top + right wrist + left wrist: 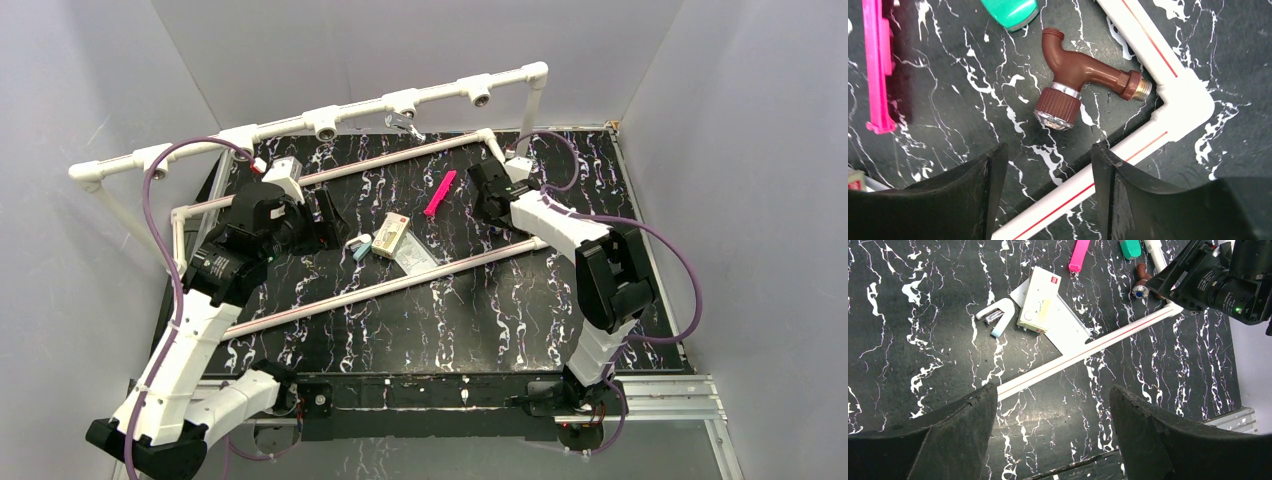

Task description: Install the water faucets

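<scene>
Two grippers, both empty: left gripper [1053, 390] gapes wide, right gripper [1048, 150] stands parted. Two faucets: brown faucet [1083, 80] lies just ahead of the right fingertips, hidden from overhead; silver faucet [403, 123] hangs far beyond at the pipe rail [440, 92], joint unclear.

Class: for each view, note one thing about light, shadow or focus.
Top view: soft, even light; the silver faucet glints. Left wrist view: table sharp, left gripper dark and soft-edged. Right wrist view: brown faucet crisp and glossy; the pink strip throws a dark shadow.
</scene>
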Motion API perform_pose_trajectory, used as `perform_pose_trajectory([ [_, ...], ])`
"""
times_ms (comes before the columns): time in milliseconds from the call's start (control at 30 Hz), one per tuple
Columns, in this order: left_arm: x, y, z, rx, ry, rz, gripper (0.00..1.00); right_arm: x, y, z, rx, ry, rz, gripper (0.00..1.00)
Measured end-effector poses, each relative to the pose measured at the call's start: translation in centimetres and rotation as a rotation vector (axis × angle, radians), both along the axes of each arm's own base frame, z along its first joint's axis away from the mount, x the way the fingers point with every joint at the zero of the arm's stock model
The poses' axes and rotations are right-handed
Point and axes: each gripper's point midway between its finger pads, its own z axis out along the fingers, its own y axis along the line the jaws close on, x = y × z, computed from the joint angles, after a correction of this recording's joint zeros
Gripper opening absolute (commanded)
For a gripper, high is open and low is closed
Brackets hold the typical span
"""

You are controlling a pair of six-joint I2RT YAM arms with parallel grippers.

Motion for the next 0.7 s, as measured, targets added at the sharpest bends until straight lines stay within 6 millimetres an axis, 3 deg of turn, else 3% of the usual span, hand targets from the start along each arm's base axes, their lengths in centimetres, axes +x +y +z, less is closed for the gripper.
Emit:
perform_pose_trajectory([
  [400, 0.0, 0.0, -0.1, 0.002, 0.003, -0.001, 0.79, 1.1, -1.6, -0.3, 0.167, -0.043, -0.318, 0.70],
  [700, 0.0, 0.0, -0.1, 0.002, 0.003, 0.000, 0.79, 1.2, -2.1, -3.9, 0.188, 0.044, -0.375, 0.69],
])
